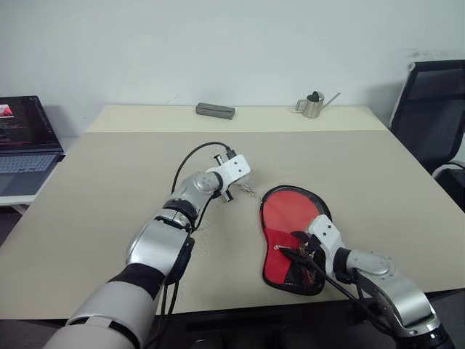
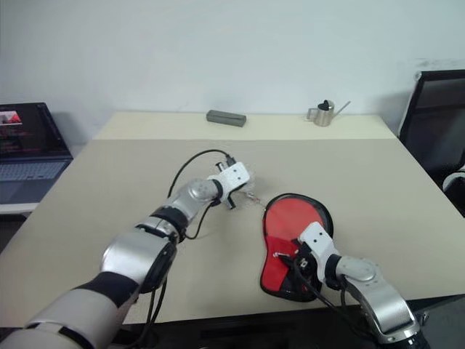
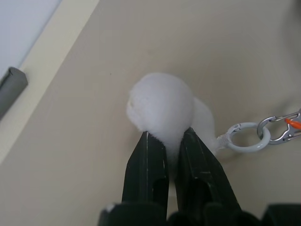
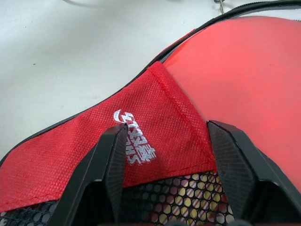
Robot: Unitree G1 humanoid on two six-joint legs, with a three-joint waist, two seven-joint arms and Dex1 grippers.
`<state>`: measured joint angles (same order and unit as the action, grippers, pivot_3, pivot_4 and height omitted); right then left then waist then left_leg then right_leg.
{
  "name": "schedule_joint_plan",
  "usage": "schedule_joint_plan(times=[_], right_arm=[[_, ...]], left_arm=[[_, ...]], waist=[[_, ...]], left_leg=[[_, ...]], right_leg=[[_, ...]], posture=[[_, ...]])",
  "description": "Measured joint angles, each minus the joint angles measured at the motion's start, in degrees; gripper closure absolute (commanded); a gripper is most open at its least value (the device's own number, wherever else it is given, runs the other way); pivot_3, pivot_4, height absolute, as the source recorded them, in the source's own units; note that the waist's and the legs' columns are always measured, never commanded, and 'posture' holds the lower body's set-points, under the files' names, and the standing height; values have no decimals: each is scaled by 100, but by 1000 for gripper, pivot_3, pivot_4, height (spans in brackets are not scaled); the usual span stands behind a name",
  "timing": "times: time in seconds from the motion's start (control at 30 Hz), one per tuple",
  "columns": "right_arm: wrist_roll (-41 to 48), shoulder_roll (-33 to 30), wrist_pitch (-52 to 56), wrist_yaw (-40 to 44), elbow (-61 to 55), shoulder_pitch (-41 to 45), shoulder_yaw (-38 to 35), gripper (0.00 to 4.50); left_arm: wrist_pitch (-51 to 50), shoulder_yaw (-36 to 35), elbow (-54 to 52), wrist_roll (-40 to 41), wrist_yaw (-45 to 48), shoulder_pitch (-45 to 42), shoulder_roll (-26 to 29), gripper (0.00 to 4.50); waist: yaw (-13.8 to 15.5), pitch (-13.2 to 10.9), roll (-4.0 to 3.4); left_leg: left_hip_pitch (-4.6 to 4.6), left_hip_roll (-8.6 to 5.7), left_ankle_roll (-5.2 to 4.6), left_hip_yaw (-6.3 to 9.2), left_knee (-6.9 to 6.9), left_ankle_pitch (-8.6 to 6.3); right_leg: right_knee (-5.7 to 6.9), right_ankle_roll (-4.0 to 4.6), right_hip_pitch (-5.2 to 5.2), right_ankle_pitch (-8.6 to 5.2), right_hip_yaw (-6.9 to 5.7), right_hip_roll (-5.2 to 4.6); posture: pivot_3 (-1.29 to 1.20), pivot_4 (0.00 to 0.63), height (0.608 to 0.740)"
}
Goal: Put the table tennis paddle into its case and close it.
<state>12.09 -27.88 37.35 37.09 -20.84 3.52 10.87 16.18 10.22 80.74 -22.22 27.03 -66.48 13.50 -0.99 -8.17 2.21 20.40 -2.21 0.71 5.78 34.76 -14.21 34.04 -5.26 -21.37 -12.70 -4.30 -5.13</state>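
Note:
The case [image 1: 290,211] lies flat on the table [image 1: 109,189], red panel up, round end away from me and mesh pocket [image 4: 188,197] toward me. My left gripper [image 3: 167,136] is shut on the fluffy white charm [image 3: 162,106], which hangs by a white ring [image 3: 247,136] and a metal clip from the case's far left rim. My right gripper [image 4: 167,127] rests on the case's narrow end. Its fingers [image 4: 113,155] stand apart on either side of the white logo [image 4: 134,139]. The table tennis paddle is hidden from view.
A grey bar-shaped object [image 1: 215,110] and a small metal watering can [image 1: 314,105] stand at the table's far edge. An open laptop [image 1: 25,138] sits on a side desk at the left. A black chair [image 1: 432,109] stands at the right.

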Motion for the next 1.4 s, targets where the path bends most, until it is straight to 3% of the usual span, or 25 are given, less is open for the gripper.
schedule_joint_plan(times=[0.2, 0.47, 0.53, 0.77, 0.9, 1.07, 1.4], right_arm=[[101, 147, -68, 61, 267, 224, -23, 1571], [288, 310, -111, 6, 568, 382, -231, 1571], [324, 312, -110, 3, 610, 395, -304, 1571], [357, 313, -110, 5, 705, 423, -403, 1571], [483, 307, -69, 40, 701, 437, -470, 1571], [720, 270, 111, 114, 696, 459, -621, 1571], [1421, -182, 881, 14, 329, 687, -1672, 1571]], left_arm=[[-277, -596, -362, 831, 1757, -11, 463, 4496], [-707, -612, -991, 1267, 3679, 671, 1167, 4496], [-827, -616, -1184, 1410, 3853, 804, 1226, 3835], [-1607, -739, -2009, 1833, 4201, 1041, 1437, 1397], [-1933, -729, -2502, 2058, 4665, 1269, 1556, 1397], [-2344, -741, -3242, 2374, 5192, 1369, 2097, 1397], [-3251, -646, -5872, 3277, 6024, 2178, 2671, 1397]], waist=[[-75, -2, -6], [-76, 0, -8], [-65, 1, -4], [-24, 10, -13], [2, 9, -13], [24, 6, -19], [126, -15, -44]], left_leg=[[-31, 24, 11, -16, -1, -7], [-48, 64, 17, -49, -1, -14], [-44, 66, 25, -49, -2, -20], [-53, 71, 11, -87, 0, -34], [-50, 73, 11, -95, 0, -34], [-49, 74, 14, -99, -2, -38], [-34, 56, 14, -103, -2, -46]], right_leg=[[1, 5, 0, 0, -28, -3], [0, 43, -17, 24, -29, 3], [-1, 79, -24, 36, -28, 9], [-4, 83, -23, 33, -13, 14], [-5, 85, -29, 33, 9, 15], [-4, 113, -33, 27, 12, 15], [-11, 194, -41, 22, 37, 15]], posture=[[0, 150, 740], [0, 150, 740], [0, 150, 740], [0, 150, 740], [0, 150, 740], [0, 150, 740], [0, 150, 740]])
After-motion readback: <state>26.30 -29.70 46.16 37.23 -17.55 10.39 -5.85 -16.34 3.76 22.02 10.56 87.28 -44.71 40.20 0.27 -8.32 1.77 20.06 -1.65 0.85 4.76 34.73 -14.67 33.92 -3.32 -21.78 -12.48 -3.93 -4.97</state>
